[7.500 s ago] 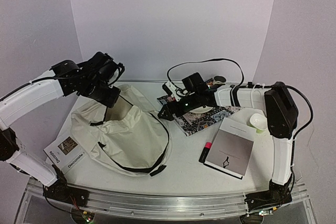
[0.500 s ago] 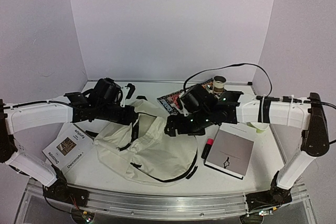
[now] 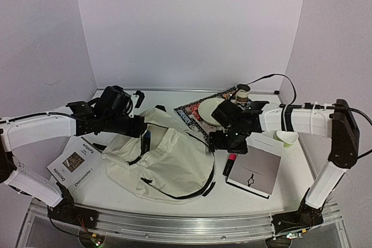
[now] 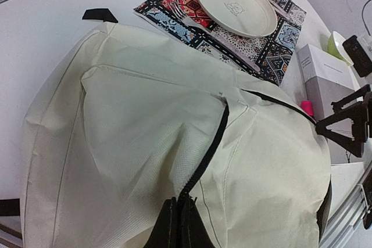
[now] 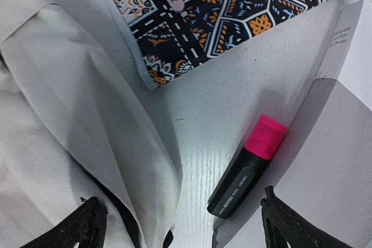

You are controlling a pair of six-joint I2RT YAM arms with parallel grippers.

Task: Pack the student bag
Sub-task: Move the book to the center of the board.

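Observation:
The student bag (image 3: 174, 164), cream fabric with black zipper trim, lies flattened on the table left of centre. My left gripper (image 3: 143, 136) is shut on the bag at its zipper line; in the left wrist view the fingers (image 4: 180, 225) pinch the end of the black zipper (image 4: 209, 143). My right gripper (image 3: 224, 143) is open and empty, just off the bag's right edge. In the right wrist view it (image 5: 183, 225) straddles bare table between the bag (image 5: 64, 114) and a black highlighter with a pink cap (image 5: 247, 166). The highlighter (image 3: 228, 165) lies against a grey-white book (image 3: 256, 166).
A patterned placemat (image 3: 192, 114) with a cream plate (image 3: 212, 110) and cutlery lies behind the bag. A cup (image 3: 242, 92) stands at the back, a green bowl (image 3: 286, 136) at the right. A "Decorate" magazine (image 3: 75, 161) lies at the left.
My right gripper has drawn away from the bag to the right and now hovers by the highlighter, uncovering the plate. My left gripper keeps its hold on the bag.

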